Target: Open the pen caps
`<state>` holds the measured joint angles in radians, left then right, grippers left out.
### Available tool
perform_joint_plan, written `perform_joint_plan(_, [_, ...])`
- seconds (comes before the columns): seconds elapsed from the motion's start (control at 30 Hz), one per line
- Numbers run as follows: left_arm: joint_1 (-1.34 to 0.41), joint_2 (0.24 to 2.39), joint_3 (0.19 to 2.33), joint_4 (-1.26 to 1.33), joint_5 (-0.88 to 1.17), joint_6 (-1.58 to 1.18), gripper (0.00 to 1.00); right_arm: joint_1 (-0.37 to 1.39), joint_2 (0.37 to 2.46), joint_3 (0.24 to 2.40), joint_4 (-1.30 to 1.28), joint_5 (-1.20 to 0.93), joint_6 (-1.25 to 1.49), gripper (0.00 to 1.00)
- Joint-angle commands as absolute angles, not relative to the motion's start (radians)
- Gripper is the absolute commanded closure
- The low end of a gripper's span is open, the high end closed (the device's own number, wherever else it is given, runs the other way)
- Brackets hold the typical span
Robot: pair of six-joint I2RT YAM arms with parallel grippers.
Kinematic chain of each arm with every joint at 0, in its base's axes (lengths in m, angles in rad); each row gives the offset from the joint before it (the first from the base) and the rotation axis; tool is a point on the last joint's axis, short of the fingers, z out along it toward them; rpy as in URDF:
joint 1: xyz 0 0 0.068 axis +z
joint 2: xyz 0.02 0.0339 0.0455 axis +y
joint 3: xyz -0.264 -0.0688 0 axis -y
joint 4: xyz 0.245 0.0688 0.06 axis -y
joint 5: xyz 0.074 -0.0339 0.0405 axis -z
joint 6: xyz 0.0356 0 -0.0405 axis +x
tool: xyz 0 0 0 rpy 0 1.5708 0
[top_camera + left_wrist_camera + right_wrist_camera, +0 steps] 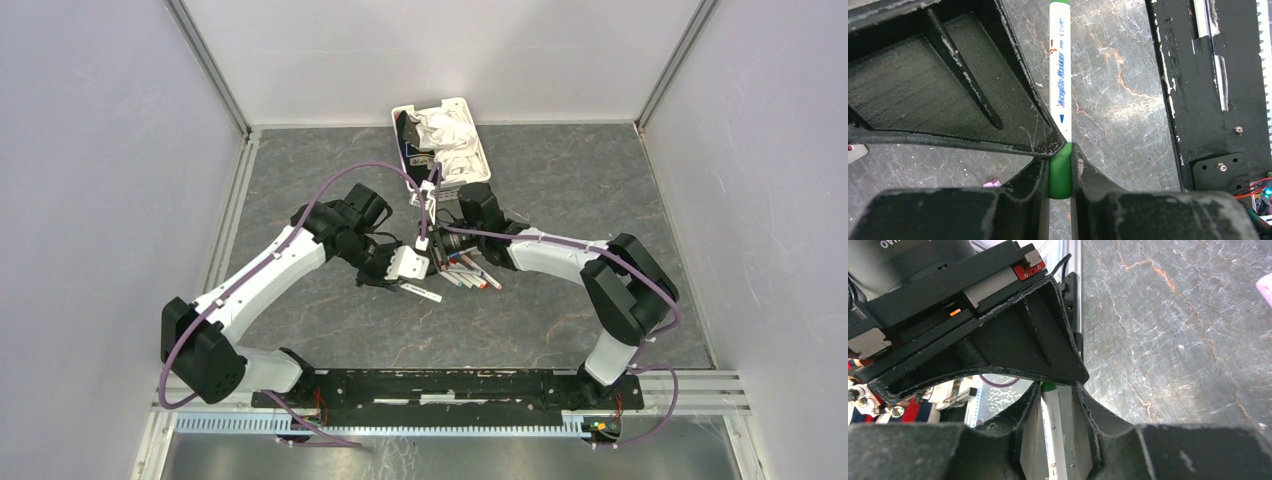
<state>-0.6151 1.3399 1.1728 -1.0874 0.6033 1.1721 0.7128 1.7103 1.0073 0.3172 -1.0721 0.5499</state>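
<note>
My left gripper (1061,152) is shut on the green cap (1060,172) of a pen. The pen's white barrel (1060,75) runs straight away from the jaws and has a green far end. In the right wrist view the same barrel (1052,430) lies between the jaws of my right gripper (1058,388), which stand open with a gap beside the barrel. In the top view both grippers meet at mid-table, the left (400,280) and the right (436,270), over this pen (425,292). Several more pens (470,275) lie just right of them.
A white slotted basket (465,112) stands at the back centre, holding crumpled white material. A loose pink cap (992,183) lies on the table by my left fingers. A pink piece (1265,288) shows at the right edge. The black base rail (450,385) runs along the near edge.
</note>
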Motion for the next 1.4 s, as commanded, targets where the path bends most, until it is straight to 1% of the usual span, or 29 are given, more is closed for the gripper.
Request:
perform_joint_plan(0.0, [-0.619, 1.309, 1.202, -1.092, 0.619, 1.179, 0.98, 0.723, 1.726, 0.981, 0.477, -1.111, 0.64, 0.69])
perform_joint_plan(0.07, [-0.617, 1.31, 1.21, -1.088, 0.611, 1.177, 0.98, 0.721, 1.713, 0.951, 0.477, -1.12, 0.627, 0.68])
perform_joint_plan(0.1, [-0.617, 1.309, 1.214, -1.087, 0.606, 1.177, 0.98, 0.722, 1.703, 0.938, 0.476, -1.122, 0.619, 0.64])
perform_joint_plan(0.2, [-0.617, 1.315, 1.218, -1.086, 0.603, 1.181, 0.98, 0.723, 1.685, 0.906, 0.465, -1.127, 0.596, 0.57])
perform_joint_plan(0.3, [-0.617, 1.321, 1.221, -1.085, 0.608, 1.181, 0.98, 0.723, 1.683, 0.906, 0.462, -1.131, 0.591, 0.56])
perform_joint_plan(0.37, [-0.617, 1.319, 1.222, -1.085, 0.609, 1.178, 0.98, 0.722, 1.685, 0.92, 0.453, -1.127, 0.589, 0.61])
perform_joint_plan(0.4, [-0.617, 1.319, 1.221, -1.085, 0.611, 1.177, 0.98, 0.724, 1.688, 0.93, 0.451, -1.125, 0.59, 0.66])
perform_joint_plan(0.43, [-0.617, 1.317, 1.22, -1.087, 0.614, 1.177, 0.98, 0.723, 1.692, 0.939, 0.453, -1.121, 0.595, 0.71])
perform_joint_plan(0.5, [-0.617, 1.318, 1.215, -1.09, 0.615, 1.178, 0.98, 0.723, 1.702, 0.957, 0.457, -1.116, 0.605, 0.87])
perform_joint_plan(0.57, [-0.617, 1.318, 1.207, -1.091, 0.608, 1.185, 0.98, 0.724, 1.707, 0.967, 0.457, -1.117, 0.608, 1.0])
perform_joint_plan(0.63, [-0.615, 1.317, 1.19, -1.08, 0.571, 1.201, 0.98, 0.72, 1.701, 0.958, 0.416, -1.113, 0.58, 1.0])
perform_joint_plan(0.73, [-0.572, 1.317, 1.158, -1.061, 0.503, 1.253, 0.98, 0.703, 1.663, 0.931, 0.251, -1.084, 0.45, 1.0])
perform_joint_plan(0.9, [-0.351, 1.351, 1.182, -1.059, 0.475, 1.404, 0.98, 0.651, 1.605, 0.867, -0.053, -1.008, 0.218, 1.0])
perform_joint_plan(0.97, [-0.275, 1.369, 1.2, -1.058, 0.455, 1.453, 0.98, 0.619, 1.58, 0.835, -0.084, -0.987, 0.189, 1.0])
perform_joint_plan(1.1, [-0.237, 1.388, 1.195, -1.025, 0.437, 1.474, 0.98, 0.584, 1.536, 0.809, -0.114, -0.957, 0.165, 1.0])
perform_joint_plan(1.23, [-0.244, 1.396, 1.157, -0.939, 0.54, 1.384, 0.98, 0.513, 1.484, 0.816, -0.132, -0.883, 0.165, 1.0])
perform_joint_plan(1.27, [-0.248, 1.403, 1.145, -0.91, 0.555, 1.341, 0.98, 0.483, 1.47, 0.818, -0.145, -0.837, 0.168, 1.0])
perform_joint_plan(1.37, [-0.28, 1.436, 1.094, -0.794, 0.582, 1.219, 0.98, 0.374, 1.42, 0.806, -0.17, -0.617, 0.198, 1.0])
